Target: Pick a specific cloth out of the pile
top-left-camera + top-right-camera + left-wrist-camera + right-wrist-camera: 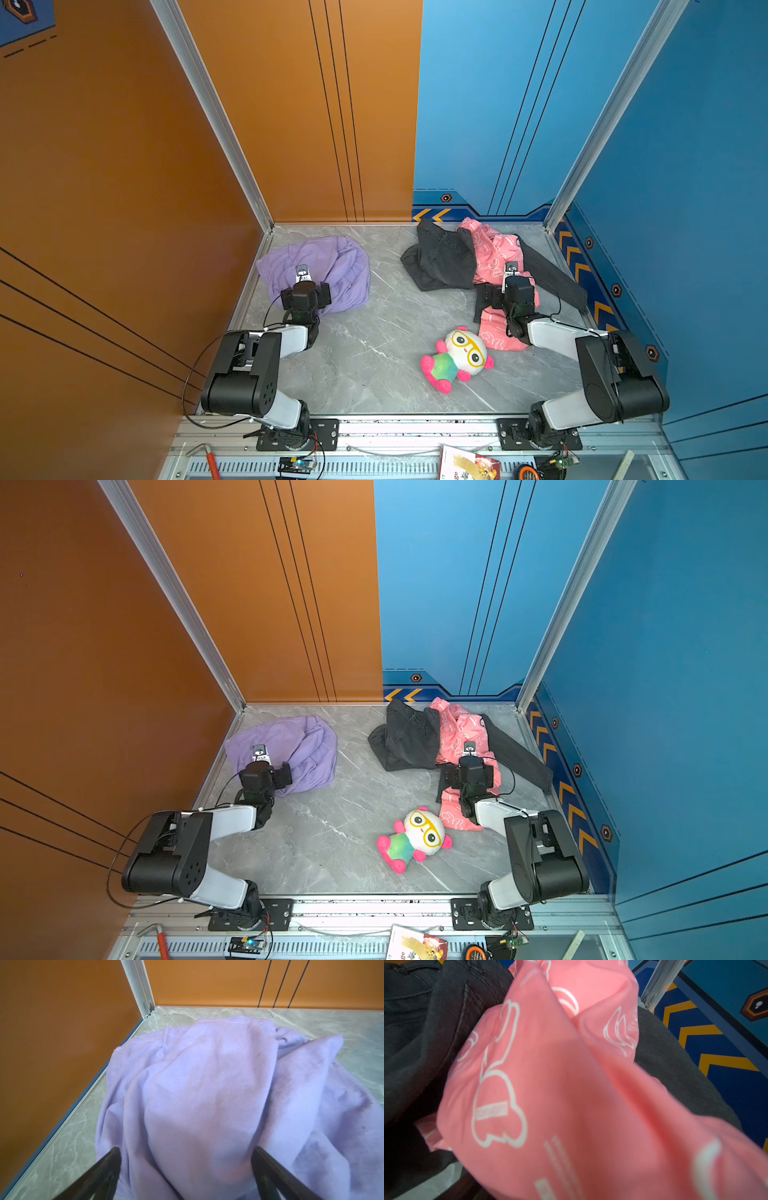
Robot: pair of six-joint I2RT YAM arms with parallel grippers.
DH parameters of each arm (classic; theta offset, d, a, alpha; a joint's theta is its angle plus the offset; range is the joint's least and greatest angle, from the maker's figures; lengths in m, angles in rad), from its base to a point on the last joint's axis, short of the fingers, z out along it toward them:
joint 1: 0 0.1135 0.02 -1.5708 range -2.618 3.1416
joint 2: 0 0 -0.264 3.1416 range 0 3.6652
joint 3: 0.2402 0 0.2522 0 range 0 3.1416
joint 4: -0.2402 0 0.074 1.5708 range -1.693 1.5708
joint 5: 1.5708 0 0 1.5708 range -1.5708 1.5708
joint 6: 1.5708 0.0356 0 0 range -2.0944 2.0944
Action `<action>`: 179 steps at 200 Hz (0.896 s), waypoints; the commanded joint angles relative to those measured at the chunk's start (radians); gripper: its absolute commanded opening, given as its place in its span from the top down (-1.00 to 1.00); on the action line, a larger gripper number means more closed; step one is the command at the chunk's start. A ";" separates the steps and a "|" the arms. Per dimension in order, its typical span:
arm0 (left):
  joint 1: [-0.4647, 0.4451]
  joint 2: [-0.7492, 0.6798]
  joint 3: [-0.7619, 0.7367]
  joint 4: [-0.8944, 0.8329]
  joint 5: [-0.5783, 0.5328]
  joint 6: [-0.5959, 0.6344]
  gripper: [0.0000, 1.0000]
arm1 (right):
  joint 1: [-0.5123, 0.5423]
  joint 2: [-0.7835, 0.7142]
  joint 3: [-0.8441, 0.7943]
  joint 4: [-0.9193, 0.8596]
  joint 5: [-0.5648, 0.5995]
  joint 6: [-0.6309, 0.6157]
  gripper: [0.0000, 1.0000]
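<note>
Cloth [328,266], plain lavender, lay crumpled on the grey marbled tabletop [374,353], well left of the plush toy [457,359] and farther back, by the orange wall. It showed in both top views and filled the left wrist view [207,1084].

Left gripper [302,273] hung over the cloth's near part. Its dark fingers [110,1159] stood spread, with a lavender fold between them and nothing pinched.

Pile [478,266] sat behind the toy, slightly to its right: a black garment [440,262] and a pink cloth [492,259] with white print.

Right gripper [511,270] was over the pink cloth, spread wide. Its fingers did not show in the right wrist view, mostly pink fabric [571,1095] close up.
</note>
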 commanded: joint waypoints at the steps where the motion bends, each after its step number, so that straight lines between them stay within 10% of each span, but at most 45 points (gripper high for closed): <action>1: 0.010 0.011 -0.031 0.072 0.085 0.028 -0.96 | -0.007 0.001 -0.005 0.065 -0.012 -0.047 -1.00; 38: 0.008 0.072 -0.118 0.312 0.138 0.063 -0.96 | -0.035 0.019 -0.051 0.188 -0.030 -0.054 -1.00; 106: -0.007 0.055 -0.108 0.256 0.051 0.040 -0.96 | -0.135 0.078 -0.211 0.544 -0.156 0.027 -1.00; 179: -0.009 0.056 -0.106 0.259 0.048 0.042 -0.96 | -0.109 0.066 -0.199 0.497 -0.095 0.015 -1.00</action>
